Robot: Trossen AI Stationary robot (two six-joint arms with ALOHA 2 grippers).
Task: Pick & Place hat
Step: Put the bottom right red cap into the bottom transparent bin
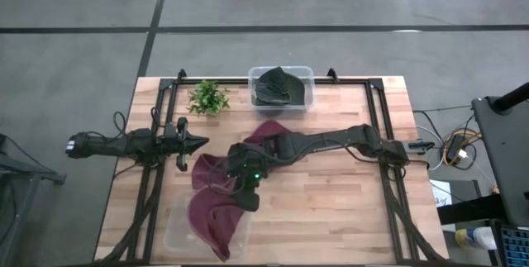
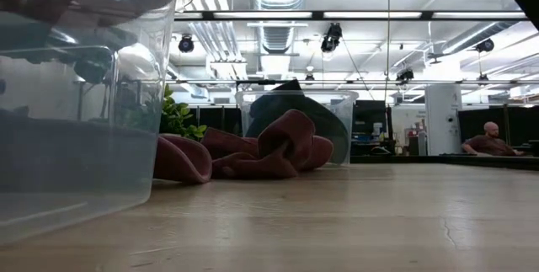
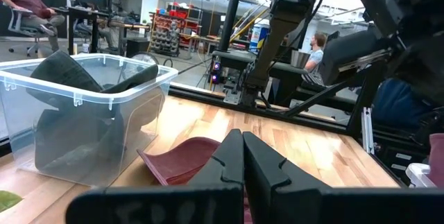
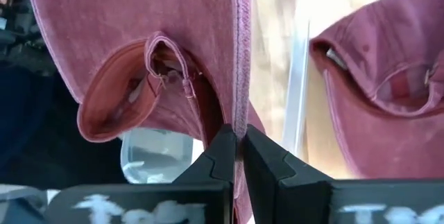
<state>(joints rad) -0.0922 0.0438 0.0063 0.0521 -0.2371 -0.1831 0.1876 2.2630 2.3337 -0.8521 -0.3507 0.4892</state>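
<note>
A maroon hat (image 1: 216,221) hangs at my right gripper (image 1: 248,198) over a clear bin (image 1: 178,236) near the table's near-left corner; the gripper is shut on it. In the right wrist view the held hat (image 4: 159,50) shows its underside and strap. More maroon hats (image 1: 266,133) lie in a heap on the table's middle, and the low view shows this heap (image 2: 253,150) too. My left gripper (image 1: 198,143) is shut, holds nothing and hovers left of the heap. My right gripper pinches the maroon hat between its two fingers by a stitched edge (image 4: 238,109). The fingers come from above, pointing down. The hat hangs slack below and beside them over the clear bin; whether its lower part rests in the bin I cannot tell.
A second clear bin (image 1: 281,88) at the far edge holds dark green hats. A small green plant (image 1: 208,97) stands left of it. Another maroon hat (image 4: 381,78) lies beside the near bin's wall (image 4: 298,92). People sit in the room behind the table.
</note>
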